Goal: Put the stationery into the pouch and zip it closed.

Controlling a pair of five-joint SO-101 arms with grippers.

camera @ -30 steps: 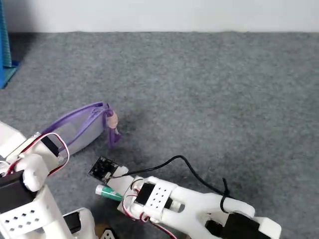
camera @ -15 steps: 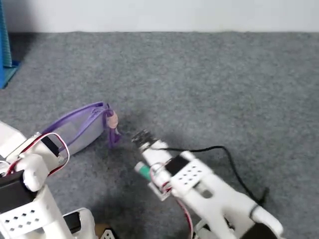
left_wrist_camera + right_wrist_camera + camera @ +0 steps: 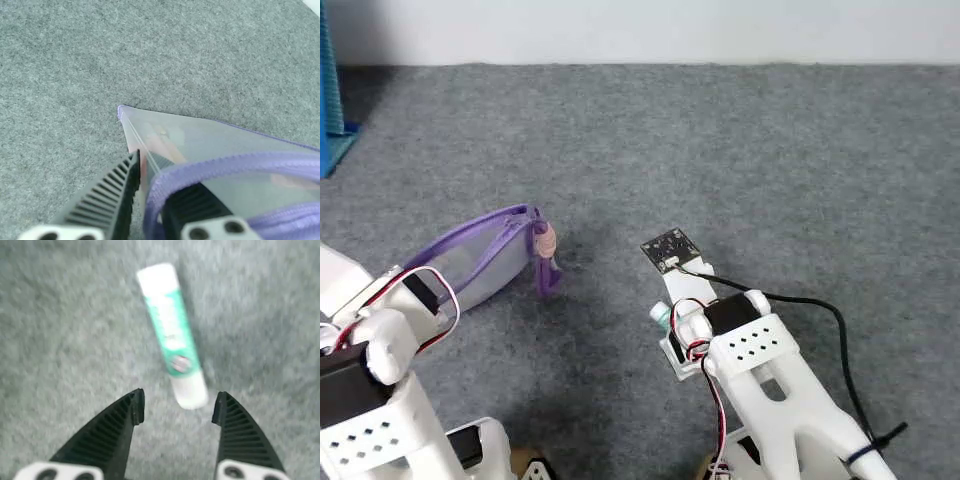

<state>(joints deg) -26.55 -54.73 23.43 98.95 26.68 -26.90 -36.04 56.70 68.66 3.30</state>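
grey, fuzzy table top runs back to a pale wall at 12 o'clock. over at 8 o'clock, there's the pouch: clear sides, purple zip band, and its far end is down on the grey, with a small pinkish charm at the tip that points toward 3 o'clock. near 6 o'clock, apart from the pouch, a green-and-white tube lies flat on the nap. and at the 10 o'clock edge, a blue object sits on the surface.
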